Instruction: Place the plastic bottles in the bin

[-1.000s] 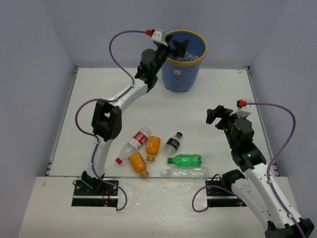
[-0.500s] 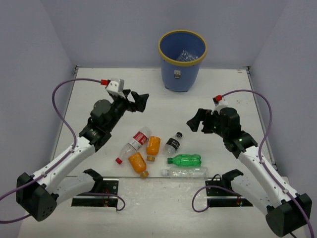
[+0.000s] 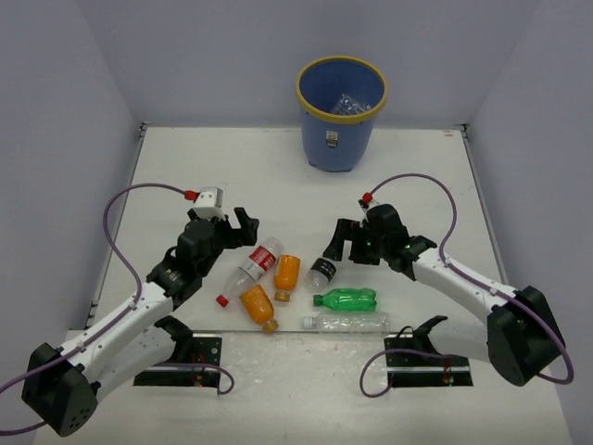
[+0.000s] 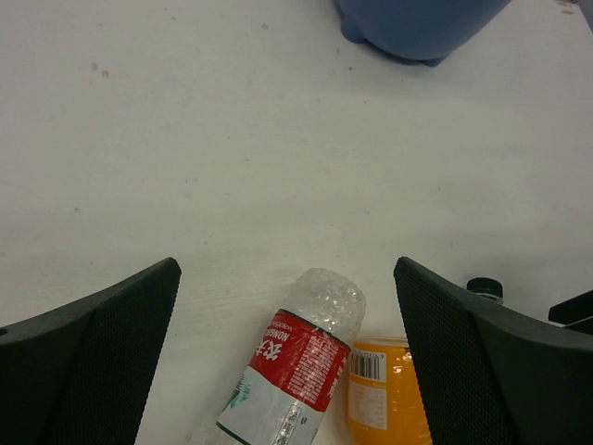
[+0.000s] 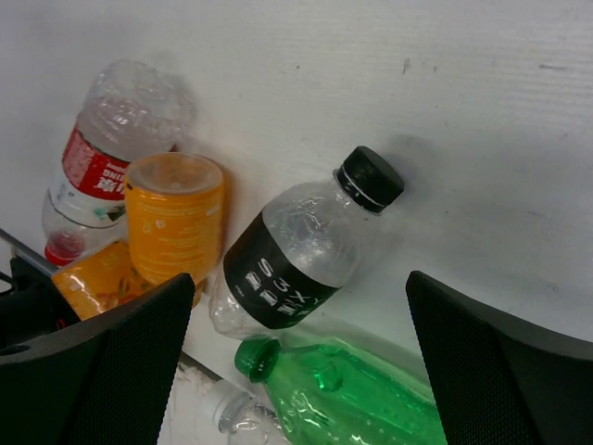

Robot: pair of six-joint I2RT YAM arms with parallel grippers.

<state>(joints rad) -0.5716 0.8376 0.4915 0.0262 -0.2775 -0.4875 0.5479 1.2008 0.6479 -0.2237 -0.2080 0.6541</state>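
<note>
Top external: bin [image 3: 338,144] upper centre of desk [image 3: 185,176], six plastic bottles [image 3: 345,298] lower centre. Left wrist: left pincer [image 4: 287,278] wide; red-labelled bottle [image 4: 296,366] lower centre, so advance to straddle it. Right wrist: right pincer [image 5: 301,278] wide; black-labelled bottle [image 5: 296,255] centred, so grip mid-body.

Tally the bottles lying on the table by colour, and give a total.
Orange bottles: 2
Red-labelled bottle: 1
Black-labelled bottle: 1
Green bottle: 1
Plain clear bottle: 1
Total: 6
</note>
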